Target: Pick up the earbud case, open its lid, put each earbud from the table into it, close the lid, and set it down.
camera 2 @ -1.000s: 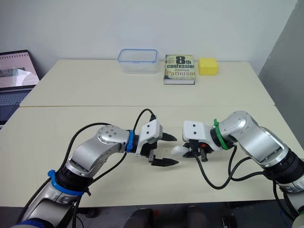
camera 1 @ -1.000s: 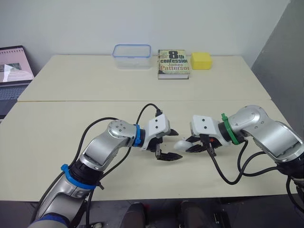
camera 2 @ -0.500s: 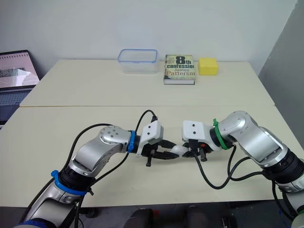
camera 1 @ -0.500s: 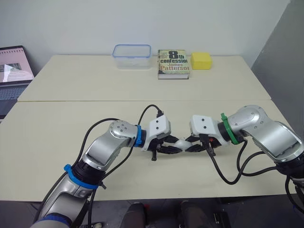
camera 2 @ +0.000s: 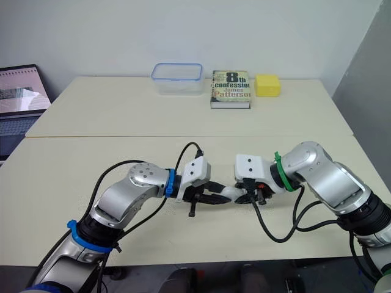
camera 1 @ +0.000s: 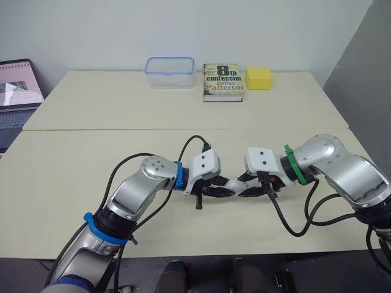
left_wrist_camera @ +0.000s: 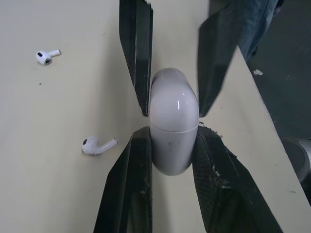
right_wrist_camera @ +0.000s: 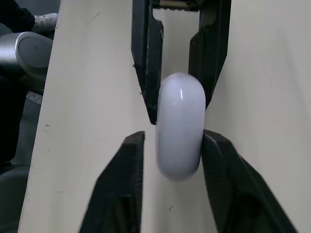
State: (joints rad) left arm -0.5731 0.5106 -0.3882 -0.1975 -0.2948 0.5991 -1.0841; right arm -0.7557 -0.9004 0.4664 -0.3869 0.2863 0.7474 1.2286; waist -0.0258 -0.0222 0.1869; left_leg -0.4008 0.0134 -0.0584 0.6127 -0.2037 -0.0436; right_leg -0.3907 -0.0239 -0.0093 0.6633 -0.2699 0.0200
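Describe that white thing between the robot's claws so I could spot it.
Over the near table, the left gripper and right gripper meet tip to tip. Pinched between them is the earbud case, a smooth white pebble with a lid seam, unlike the two stemmed earbuds lying loose.

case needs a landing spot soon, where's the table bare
Bare: the near table left of the left arm, and the far table between laptop and plastic container. Crowded: centre front, where left gripper and right gripper clamp the earbud case, with two earbuds close by.
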